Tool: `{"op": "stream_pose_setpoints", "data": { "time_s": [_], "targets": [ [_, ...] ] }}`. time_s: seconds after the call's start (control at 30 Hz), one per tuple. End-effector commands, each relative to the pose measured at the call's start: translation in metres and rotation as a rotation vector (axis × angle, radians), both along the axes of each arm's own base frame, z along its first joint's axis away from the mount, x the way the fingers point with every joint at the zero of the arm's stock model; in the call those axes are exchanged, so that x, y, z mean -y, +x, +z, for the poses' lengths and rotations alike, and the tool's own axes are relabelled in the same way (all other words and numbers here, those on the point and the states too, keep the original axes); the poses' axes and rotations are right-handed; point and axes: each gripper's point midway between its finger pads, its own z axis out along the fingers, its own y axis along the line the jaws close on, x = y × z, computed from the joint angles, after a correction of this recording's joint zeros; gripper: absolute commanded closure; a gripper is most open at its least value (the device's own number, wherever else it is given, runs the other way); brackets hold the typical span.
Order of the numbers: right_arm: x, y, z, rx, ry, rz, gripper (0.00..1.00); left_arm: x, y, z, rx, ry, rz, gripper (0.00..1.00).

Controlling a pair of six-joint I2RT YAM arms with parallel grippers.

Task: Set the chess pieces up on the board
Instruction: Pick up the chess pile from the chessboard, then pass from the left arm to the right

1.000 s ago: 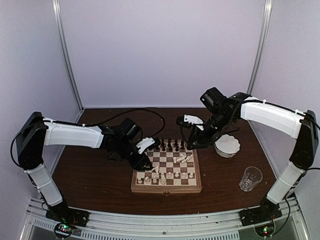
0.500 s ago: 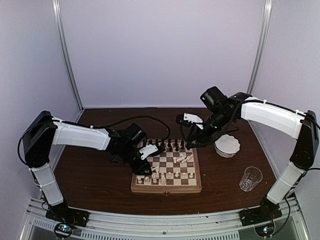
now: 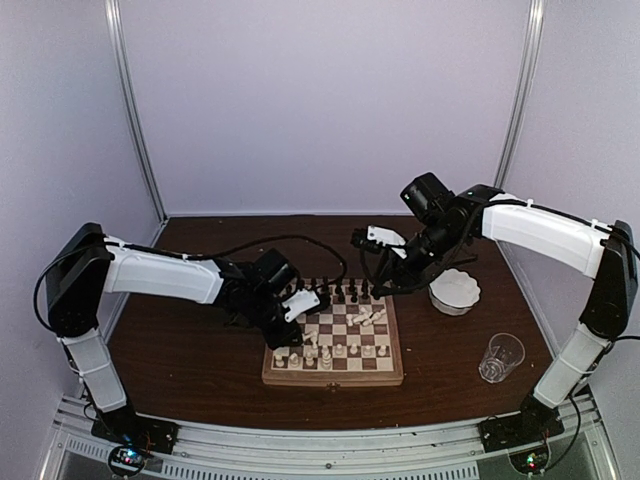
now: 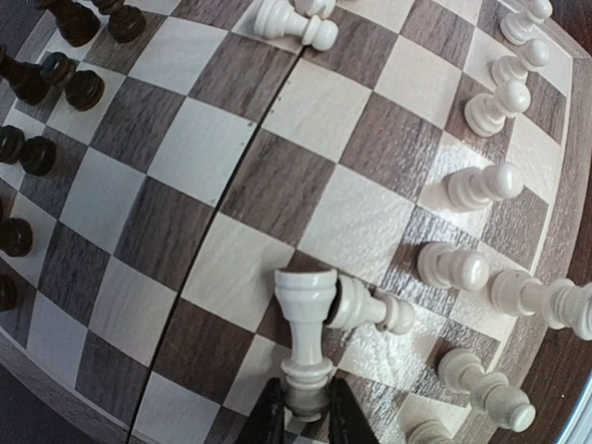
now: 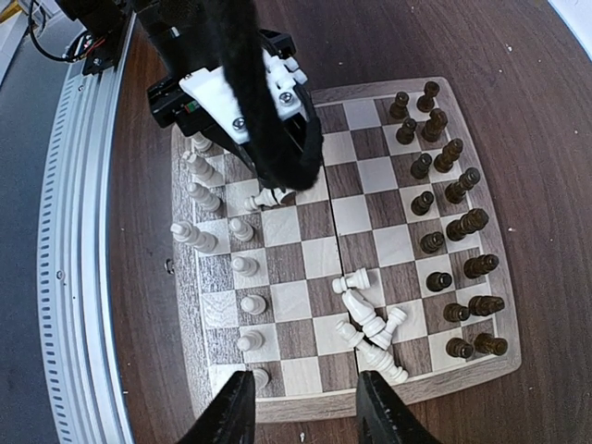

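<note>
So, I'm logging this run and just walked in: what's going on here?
The left gripper is clamped on a white piece over the left side of the board. The right gripper hovers open above the board, holding nothing. Dark pieces stand along the far rows, other white pieces stand on the near rows, and a heap of tipped white pieces lies on the right side.

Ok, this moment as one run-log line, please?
left gripper: shut on white piece | right gripper: open above board | setup: unfinished

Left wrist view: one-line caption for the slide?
Left gripper pinches a white piece by its head, a white pawn right beside it on the board.
</note>
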Motion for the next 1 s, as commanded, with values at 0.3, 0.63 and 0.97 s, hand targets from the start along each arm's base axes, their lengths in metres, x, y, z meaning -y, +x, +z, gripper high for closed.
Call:
{"op": "stream_pose_setpoints", "data": {
  "time_s": [0.3, 0.63, 0.97],
  "targets": [
    [-0.014, 0.002, 0.026, -0.073, 0.118, -0.016, 0.61, 0.015, 0.018, 0.095, 0.055, -0.234, 0.051, 0.92],
    [-0.041, 0.005, 0.03, -0.236, 0.227, -0.012, 0.55, 0.024, 0.027, 0.153, -0.057, -0.499, 0.155, 0.92],
    [-0.069, 0.017, 0.031, -0.393, 0.351, -0.059, 0.45, 0.03, 0.028, 0.201, -0.106, -0.691, 0.209, 0.92]
  ]
}}
